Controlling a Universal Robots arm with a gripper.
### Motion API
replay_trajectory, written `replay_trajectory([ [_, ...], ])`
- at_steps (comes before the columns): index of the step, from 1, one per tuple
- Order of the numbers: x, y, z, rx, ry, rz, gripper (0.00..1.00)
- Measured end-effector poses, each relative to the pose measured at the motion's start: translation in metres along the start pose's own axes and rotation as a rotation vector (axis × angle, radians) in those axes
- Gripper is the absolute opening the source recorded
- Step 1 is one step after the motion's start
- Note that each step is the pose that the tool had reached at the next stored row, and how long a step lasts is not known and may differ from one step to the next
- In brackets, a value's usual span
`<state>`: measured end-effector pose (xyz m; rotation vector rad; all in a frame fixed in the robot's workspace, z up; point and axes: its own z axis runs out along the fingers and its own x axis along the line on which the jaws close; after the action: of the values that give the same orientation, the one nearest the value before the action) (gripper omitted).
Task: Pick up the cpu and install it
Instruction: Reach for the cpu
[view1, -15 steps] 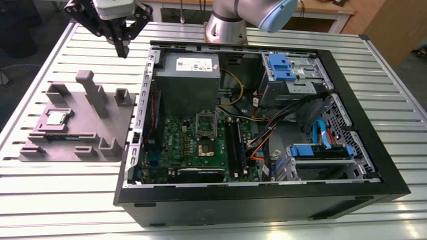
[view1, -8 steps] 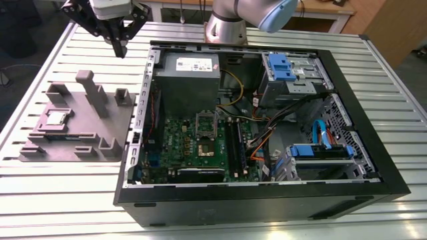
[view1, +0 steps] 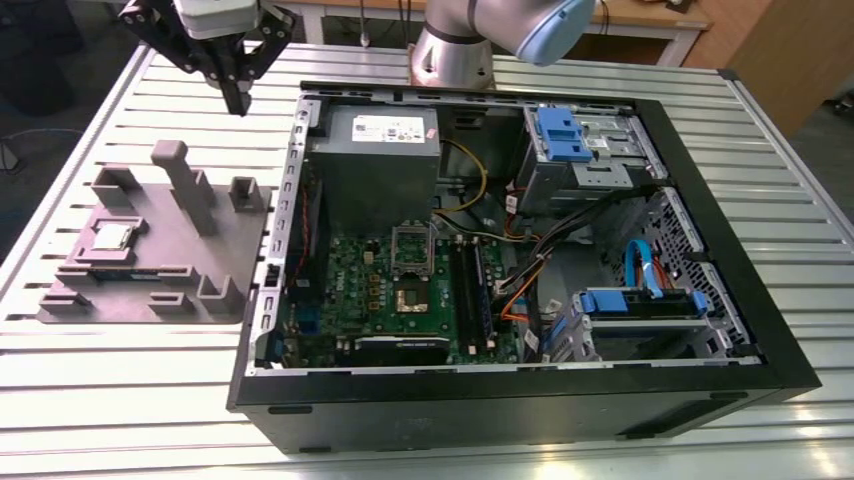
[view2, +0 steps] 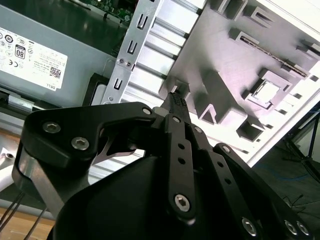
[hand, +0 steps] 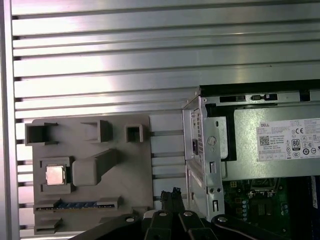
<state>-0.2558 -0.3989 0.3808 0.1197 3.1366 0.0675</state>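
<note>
Small square silvery-grey cpu (view1: 111, 237) lying flat in a fitted recess of the grey moulded tray (view1: 234, 250), presented for pickup; the black gripper (view1: 242, 100), closed and empty, hovers above the gap beside the open black computer case (view1: 534, 400).

The tabletop (view1: 134, 380) is silver metal, ribbed in long parallel stripes. The moulded tray (view1: 167, 255) is matt grey. The cpu (view1: 110, 237) is silvery-grey with a thin pale rim. The computer case (view1: 534, 405) is black, its motherboard (view1: 350, 275) green, its power supply (view1: 374, 175) grey with a white label (view1: 384, 128). A drive bracket (view1: 561, 130) is blue. The fingers (view1: 238, 95) are black, and the arm (view1: 454, 55) is silvery with a light blue cap.
</note>
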Motion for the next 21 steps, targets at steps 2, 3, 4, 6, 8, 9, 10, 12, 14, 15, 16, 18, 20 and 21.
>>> replay_trajectory([
  [2, 0.0005, 0.0000, 0.0000, 0.0000, 0.0000, 0.000, 0.10],
  [3, 0.0008, -0.0001, 0.0000, 0.0000, 0.0000, 0.000, 0.10],
  [4, 0.0010, -0.0001, 0.0000, 0.0000, 0.0000, 0.000, 0.10],
  [6, 0.0014, -0.0001, 0.0000, 0.0000, 0.0000, 0.000, 0.10],
  [8, 0.0019, -0.0001, 0.0000, 0.0000, -0.0001, 0.000, 0.10],
  [9, 0.0021, -0.0002, 0.0000, 0.0000, 0.0000, 0.000, 0.10],
  [10, 0.0024, -0.0002, 0.0000, 0.0000, 0.0001, 0.000, 0.10],
  [12, 0.0027, -0.0002, 0.0000, 0.0000, 0.0000, 0.000, 0.10],
  [14, 0.0032, -0.0003, 0.0000, 0.0000, 0.0000, 0.000, 0.10],
  [15, 0.0034, -0.0003, 0.0000, 0.0000, 0.0000, 0.000, 0.10],
  [16, 0.0037, -0.0003, 0.0000, 0.0000, 0.0000, 0.000, 0.10],
  [18, 0.0043, -0.0003, 0.0000, -0.0001, 0.0000, 0.000, 0.10],
  [20, 0.0047, -0.0004, 0.0000, 0.0000, 0.0000, 0.000, 0.10],
  [21, 0.0049, -0.0004, 0.0000, 0.0000, 0.0000, 0.000, 0.10],
])
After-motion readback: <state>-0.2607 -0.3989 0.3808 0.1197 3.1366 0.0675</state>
